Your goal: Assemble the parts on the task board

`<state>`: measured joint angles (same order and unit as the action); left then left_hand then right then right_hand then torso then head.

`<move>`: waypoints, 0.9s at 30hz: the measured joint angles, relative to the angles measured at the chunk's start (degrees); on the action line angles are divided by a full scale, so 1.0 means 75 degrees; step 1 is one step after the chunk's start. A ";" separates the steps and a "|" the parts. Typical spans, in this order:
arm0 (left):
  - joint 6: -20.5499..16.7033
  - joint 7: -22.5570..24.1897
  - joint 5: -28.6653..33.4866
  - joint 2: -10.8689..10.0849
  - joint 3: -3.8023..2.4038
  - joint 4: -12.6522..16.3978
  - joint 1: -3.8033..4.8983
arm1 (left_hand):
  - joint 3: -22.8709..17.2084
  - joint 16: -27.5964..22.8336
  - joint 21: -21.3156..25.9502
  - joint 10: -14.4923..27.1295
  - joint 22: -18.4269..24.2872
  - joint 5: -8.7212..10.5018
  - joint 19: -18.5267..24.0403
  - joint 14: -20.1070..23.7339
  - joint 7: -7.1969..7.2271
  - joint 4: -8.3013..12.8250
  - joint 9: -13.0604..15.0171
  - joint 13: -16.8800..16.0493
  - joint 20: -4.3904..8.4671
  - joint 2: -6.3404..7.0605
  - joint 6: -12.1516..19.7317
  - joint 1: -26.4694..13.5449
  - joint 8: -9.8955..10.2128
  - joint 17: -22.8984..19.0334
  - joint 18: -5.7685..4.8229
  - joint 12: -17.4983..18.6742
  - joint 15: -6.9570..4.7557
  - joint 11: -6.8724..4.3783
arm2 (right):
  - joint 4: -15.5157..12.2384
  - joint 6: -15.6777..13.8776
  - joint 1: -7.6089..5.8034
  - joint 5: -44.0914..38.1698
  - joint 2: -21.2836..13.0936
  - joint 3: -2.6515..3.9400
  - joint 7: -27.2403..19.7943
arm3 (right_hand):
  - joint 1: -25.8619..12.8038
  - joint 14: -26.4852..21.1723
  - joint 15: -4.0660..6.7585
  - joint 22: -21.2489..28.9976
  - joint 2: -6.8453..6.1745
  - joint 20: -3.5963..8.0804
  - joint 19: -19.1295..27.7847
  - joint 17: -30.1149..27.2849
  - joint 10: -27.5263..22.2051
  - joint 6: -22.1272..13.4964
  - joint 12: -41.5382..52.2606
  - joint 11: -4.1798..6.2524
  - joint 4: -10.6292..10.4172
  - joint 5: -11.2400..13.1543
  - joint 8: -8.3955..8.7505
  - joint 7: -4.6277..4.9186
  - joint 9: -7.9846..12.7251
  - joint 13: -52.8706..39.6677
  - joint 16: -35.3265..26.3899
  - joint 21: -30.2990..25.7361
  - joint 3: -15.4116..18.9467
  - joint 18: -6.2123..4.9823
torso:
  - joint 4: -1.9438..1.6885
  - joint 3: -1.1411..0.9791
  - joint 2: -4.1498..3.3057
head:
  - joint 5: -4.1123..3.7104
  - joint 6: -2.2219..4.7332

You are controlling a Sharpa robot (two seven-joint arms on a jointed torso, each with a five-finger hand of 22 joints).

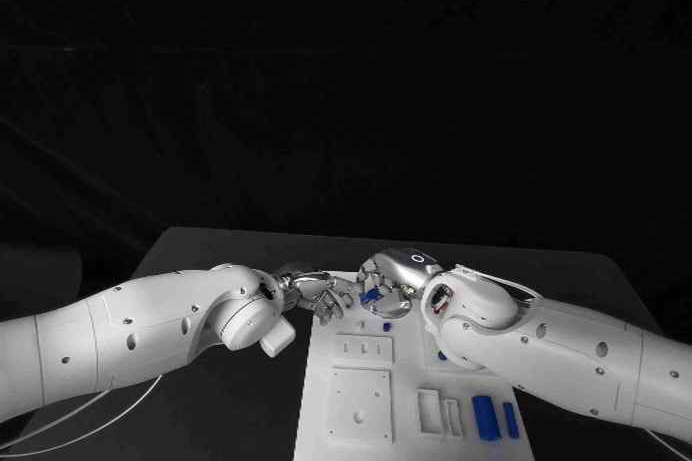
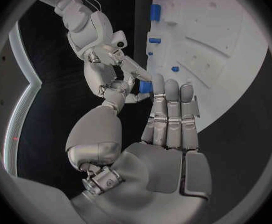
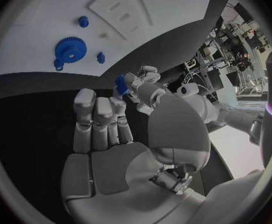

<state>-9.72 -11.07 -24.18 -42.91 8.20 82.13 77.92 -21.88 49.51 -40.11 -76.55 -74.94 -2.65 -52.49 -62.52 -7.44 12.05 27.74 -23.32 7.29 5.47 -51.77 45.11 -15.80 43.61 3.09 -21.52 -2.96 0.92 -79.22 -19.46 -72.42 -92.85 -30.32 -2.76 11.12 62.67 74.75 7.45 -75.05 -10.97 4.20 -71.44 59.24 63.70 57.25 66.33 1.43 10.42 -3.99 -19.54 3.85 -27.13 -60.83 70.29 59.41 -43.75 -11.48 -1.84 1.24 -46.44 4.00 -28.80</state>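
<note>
- Left hand and right hand meet above the far end of the white board; fingertips of the right hand close on one small blue part, held clear of the board.
- Two blue cylinders lie side by side at the board's near right corner.
- A blue gear sits on the board with small blue pegs near it.
</note>
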 measured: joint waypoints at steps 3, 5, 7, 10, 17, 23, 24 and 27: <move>0.0001 -0.0026 -0.0027 -0.0002 0.0000 0.0005 0.0000 | -0.0001 0.0000 -0.0034 0.0000 0.0000 0.0000 0.0012 0.0000 0.0000 -0.0001 -0.0010 -0.0028 0.0012 -0.0028 0.0000 -0.0027 0.0000 -0.0010 -0.0004 0.0000 0.0000 0.0000 | -0.0014 -0.0003 0.0004 -0.0014 0.0025 0.0000 0.0021 | 0.0000 0.0001 -0.0001 0.0000 0.0000 0.0000 0.0000 0.0000 0.0000 0.0001 0.0000 0.0000 -0.0003 0.0000 0.0013 0.0001 -0.0002 0.0000 0.0000 0.0000 -0.0003 -0.0001 | 0.0000 -0.0001 0.0002 | 0.0002 -0.0004; 0.0001 -0.0040 -0.0040 0.0001 0.0000 -0.0001 0.0000 | -0.0001 0.0000 -0.0034 0.0021 0.0000 0.0000 0.0039 0.0015 0.0000 -0.0001 -0.0022 -0.0046 -0.0015 -0.0045 0.0000 -0.0044 0.0000 -0.0016 -0.0004 0.0000 -0.0014 0.0021 | -0.0034 -0.0003 0.0005 -0.0023 0.0033 0.0000 0.0028 | -0.0001 0.0009 -0.0009 0.0000 -0.0002 0.0000 -0.0001 0.0000 0.0000 0.0001 0.0000 0.0000 -0.0020 0.0000 0.0015 0.0001 -0.0002 -0.0001 0.0000 0.0000 -0.0020 0.0000 | 0.0001 0.0000 0.0004 | 0.0004 -0.0004; 0.0002 -0.0053 -0.0051 0.0015 0.0000 -0.0017 0.0000 | -0.0001 0.0000 -0.0034 0.0050 0.0001 0.0000 0.0039 0.0028 0.0000 -0.0001 -0.0026 -0.0053 -0.0015 -0.0045 0.0000 -0.0044 0.0025 -0.0023 -0.0004 0.0000 -0.0027 0.0005 | -0.0046 -0.0003 0.0006 -0.0030 0.0047 0.0000 0.0034 | -0.0038 0.0010 -0.0010 0.0000 -0.0038 0.0000 -0.0001 0.0000 0.0000 0.0002 0.0000 0.0000 -0.0020 0.0000 0.0015 0.0002 -0.0119 -0.0001 0.0000 0.0000 -0.0020 -0.0001 | 0.0001 0.0000 0.0004 | 0.0009 0.0004; 0.0001 -0.0065 -0.0062 0.0038 0.0001 -0.0037 0.0000 | -0.0001 0.0000 -0.0034 0.0055 0.0001 0.0000 0.0039 0.0038 0.0000 -0.0001 -0.0029 -0.0069 -0.0015 -0.0071 0.0000 -0.0071 0.0028 -0.0032 -0.0004 0.0000 -0.0016 0.0000 | -0.0050 -0.0003 0.0006 -0.0038 0.0065 0.0000 0.0040 | -0.0038 0.0010 -0.0010 0.0000 -0.0038 -0.0001 -0.0001 0.0000 0.0000 0.0003 0.0000 0.0000 -0.0020 0.0000 0.0020 0.0004 -0.0158 0.0006 -0.0028 0.0000 -0.0020 -0.0001 | 0.0000 -0.0002 0.0004 | 0.0011 0.0012; 0.0000 -0.0067 -0.0075 0.0054 0.0003 -0.0093 -0.0002 | -0.0065 0.0000 -0.0034 0.0125 0.0001 0.0000 0.0122 0.0081 0.0000 0.0064 -0.0043 -0.0112 -0.0042 -0.0220 0.0000 -0.0011 0.0028 -0.0071 -0.0008 0.0000 0.0026 0.0013 | -0.0028 -0.0002 0.0007 -0.0049 0.0140 0.0000 0.0058 | -0.0038 0.0010 -0.0011 0.0000 -0.0038 -0.0002 -0.0001 -0.0001 0.0000 0.0005 0.0000 0.0000 -0.0020 0.0000 0.0038 0.0006 -0.0161 0.0007 -0.0030 -0.0001 -0.0020 0.0000 | -0.0002 -0.0006 0.0006 | 0.0006 0.0021; 0.0005 -0.0073 -0.0080 0.0072 0.0003 -0.0038 -0.0002 | -0.0099 0.0000 -0.0069 0.0129 0.0002 0.0000 0.0122 0.0081 0.0035 0.0251 -0.0038 -0.0163 -0.0042 -0.0388 -0.0053 0.0105 0.0028 -0.0097 -0.0008 0.0000 0.0026 0.0008 | -0.0011 0.0004 0.0007 -0.0054 0.0194 -0.0002 0.0067 | -0.0038 0.0010 -0.0013 0.0000 -0.0038 -0.0002 -0.0001 -0.0001 0.0000 0.0010 0.0000 0.0000 -0.0020 0.0000 0.0011 0.0013 -0.0162 0.0006 -0.0030 -0.0001 -0.0020 0.0000 | -0.0001 -0.0009 0.0006 | 0.0001 0.0017; 0.0005 -0.0074 -0.0081 0.0072 0.0003 -0.0037 -0.0002 | -0.0109 0.0000 -0.0089 0.0148 0.0002 0.0000 0.0122 0.0081 0.0025 0.0300 -0.0037 -0.0174 -0.0042 -0.0427 -0.0083 0.0144 0.0028 -0.0102 -0.0008 0.0000 0.0026 -0.0010 | -0.0001 0.0006 0.0007 -0.0055 0.0208 -0.0003 0.0068 | -0.0038 0.0010 -0.0013 0.0000 -0.0038 -0.0002 -0.0001 -0.0001 0.0000 0.0011 0.0000 0.0000 -0.0020 0.0000 0.0010 0.0013 -0.0162 0.0006 -0.0030 -0.0001 -0.0020 -0.0001 | -0.0001 -0.0009 0.0006 | -0.0001 0.0016; 0.0004 -0.0083 -0.0085 0.0072 0.0003 -0.0042 -0.0002 | -0.0125 0.0000 -0.0093 0.0151 0.0002 0.0000 0.0121 0.0081 0.0025 0.0335 -0.0029 -0.0190 -0.0042 -0.0441 -0.0084 0.0158 0.0028 -0.0104 -0.0010 0.0000 0.0026 -0.0013 | 0.0018 0.0012 0.0007 -0.0056 0.0237 -0.0003 0.0072 | -0.0038 0.0010 -0.0013 0.0000 -0.0038 -0.0003 -0.0001 -0.0001 0.0000 0.0010 0.0000 0.0000 -0.0032 0.0000 0.0010 0.0013 -0.0162 0.0006 -0.0030 -0.0001 -0.0032 0.0000 | -0.0001 -0.0009 0.0006 | -0.0004 0.0015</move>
<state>-9.68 -11.69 -24.81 -42.37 8.22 81.82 77.90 -22.82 49.51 -40.81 -75.43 -74.93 -2.65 -51.58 -61.92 -7.25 14.56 27.53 -24.74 6.97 2.16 -52.40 46.29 -15.59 42.83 3.01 -21.52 -2.76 0.82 -79.08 -19.37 -72.36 -93.27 -28.54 -2.78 11.66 62.39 74.83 7.35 -75.05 -11.26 4.18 -71.44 59.24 63.70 57.33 66.33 1.42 10.18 -3.99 -19.46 3.95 -28.35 -60.79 70.07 59.40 -43.99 -11.48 -1.85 1.17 -46.40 3.97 -28.69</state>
